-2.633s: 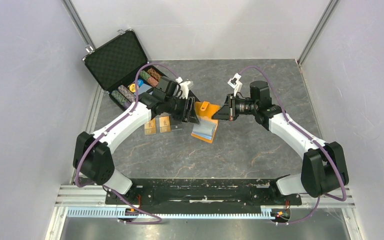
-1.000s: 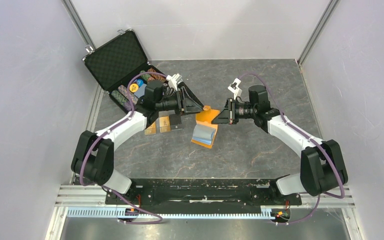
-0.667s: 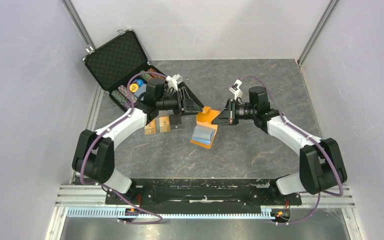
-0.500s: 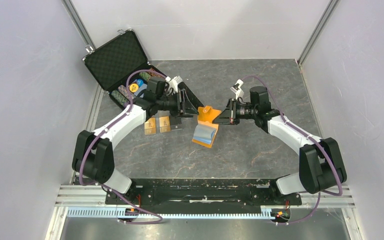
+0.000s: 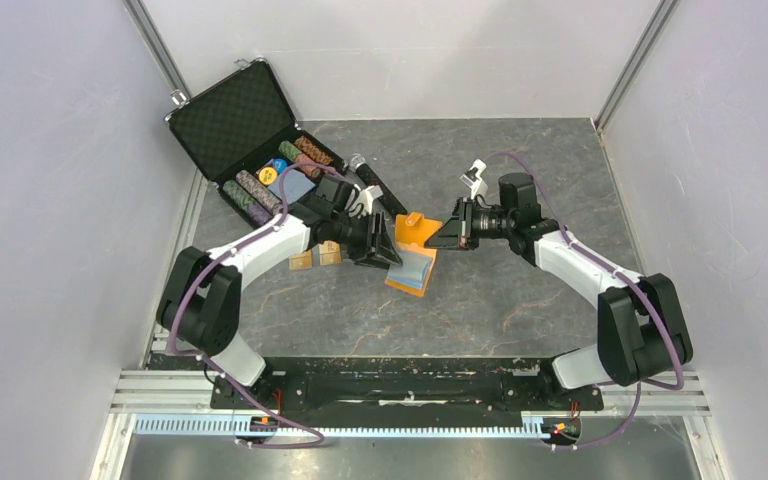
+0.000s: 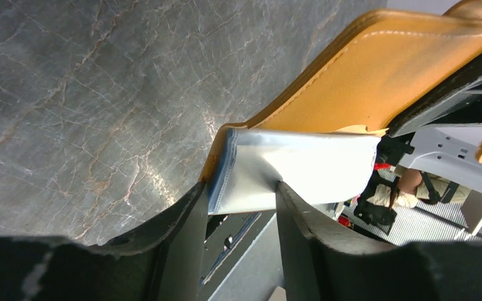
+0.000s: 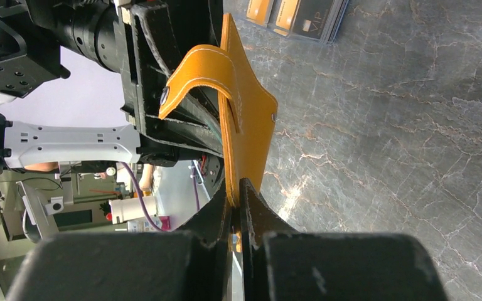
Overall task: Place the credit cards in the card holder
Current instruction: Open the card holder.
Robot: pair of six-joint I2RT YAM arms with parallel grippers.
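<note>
The orange card holder (image 5: 415,231) is held open above mid-table, its flap lifted and its light blue lining (image 5: 411,265) lying toward the near side. My right gripper (image 7: 235,188) is shut on the orange flap's edge (image 7: 245,125). My left gripper (image 6: 241,188) is open at the holder's left side, the corner of the lining (image 6: 301,169) between its fingers (image 6: 185,219). Two gold-tan credit cards (image 5: 303,261) lie left of the holder, partly under the left arm. The right wrist view shows them with a black card (image 7: 319,22).
An open black foam-lined case (image 5: 245,120) with stacked chips (image 5: 252,190) sits at the back left, just behind the left arm. Grey walls close in the marbled table (image 5: 520,300) on three sides.
My left gripper has turned and moved down at the holder's left edge and lining. The right gripper has kept the flap lifted in place.
</note>
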